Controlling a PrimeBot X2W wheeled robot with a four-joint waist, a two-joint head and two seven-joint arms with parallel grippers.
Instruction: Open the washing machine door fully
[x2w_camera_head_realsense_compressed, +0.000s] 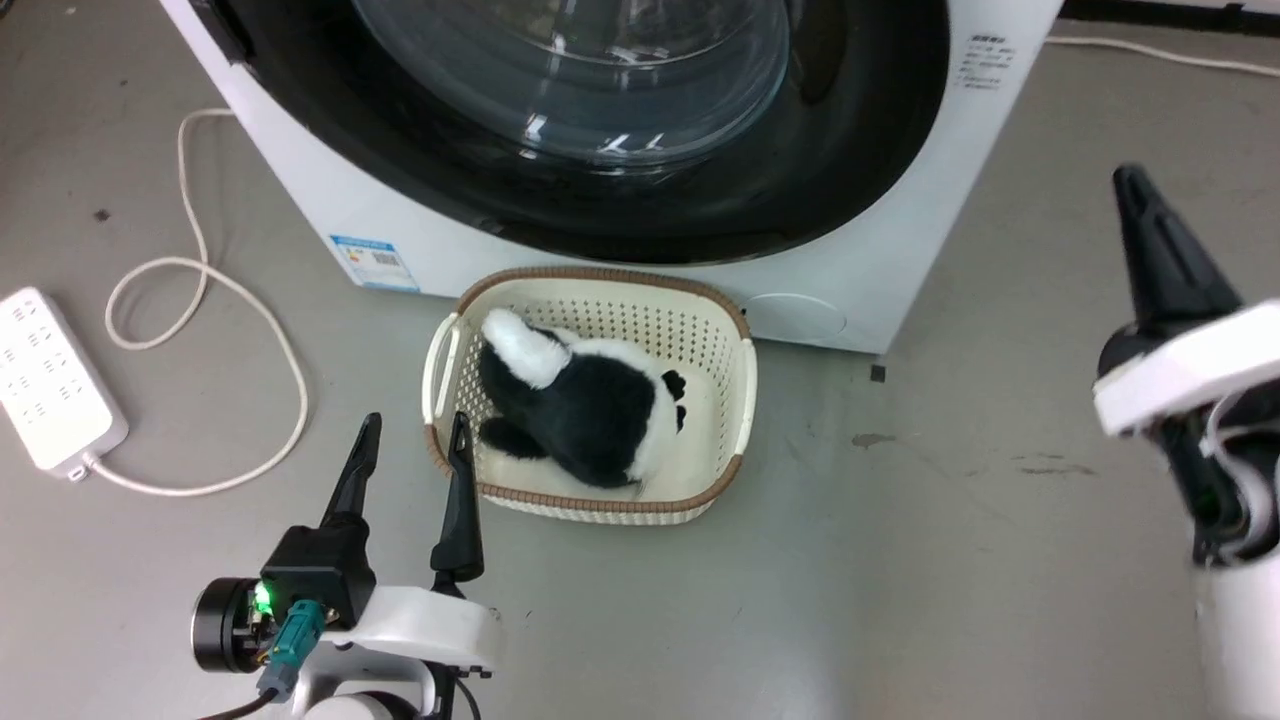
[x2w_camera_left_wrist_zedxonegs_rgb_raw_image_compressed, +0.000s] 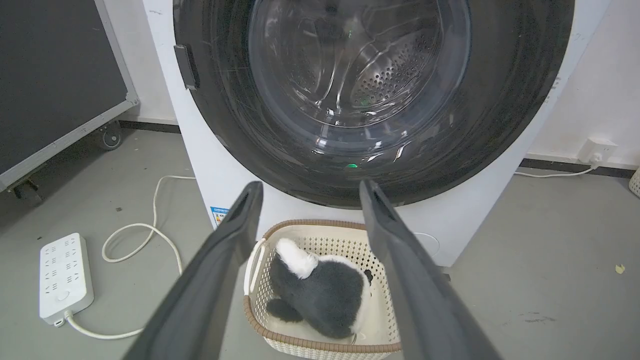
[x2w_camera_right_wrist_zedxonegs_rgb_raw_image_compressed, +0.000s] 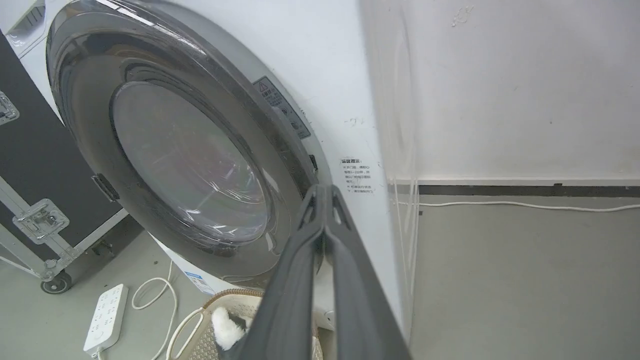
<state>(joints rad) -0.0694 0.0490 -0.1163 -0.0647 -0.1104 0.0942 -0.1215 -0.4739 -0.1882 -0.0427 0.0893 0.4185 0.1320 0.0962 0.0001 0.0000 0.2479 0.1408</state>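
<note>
- Grey concrete floor (x2w_camera_head_realsense_compressed: 900, 560) spreads across the lower part of the head view, with a white wall (x2w_camera_right_wrist_zedxonegs_rgb_raw_image_compressed: 500, 90) behind in the right wrist view.
- The washing machine (x2w_camera_head_realsense_compressed: 900, 200) takes up the top centre of the head view, a blue label (x2w_camera_head_realsense_compressed: 375, 262) low on its front at the left.
- The washing machine door (x2w_camera_head_realsense_compressed: 820, 170), a black rim around a clear glass bowl, stands slightly ajar, its right edge away from the machine's front.
- A cream basket (x2w_camera_head_realsense_compressed: 745, 390) stands on the floor just in front of the machine, at centre frame, with a black and white plush toy (x2w_camera_head_realsense_compressed: 590, 410) lying inside it.
- A white power strip (x2w_camera_head_realsense_compressed: 45, 375) lies at the left edge, its cord (x2w_camera_head_realsense_compressed: 200, 270) looping across the floor toward the machine.
- A black case on wheels (x2w_camera_left_wrist_zedxonegs_rgb_raw_image_compressed: 55, 75) stands at the upper left of the left wrist view.
- The left gripper (x2w_camera_head_realsense_compressed: 416, 417) sits at the lower left, fingers spread wide and empty, just beside the basket's left rim.
- The right gripper (x2w_camera_head_realsense_compressed: 1130, 180) rises at the right edge, fingers pressed together with nothing between them.
- In the right wrist view its tips (x2w_camera_right_wrist_zedxonegs_rgb_raw_image_compressed: 325, 189) point at the door rim's right edge; whether they touch it cannot be told.
</note>
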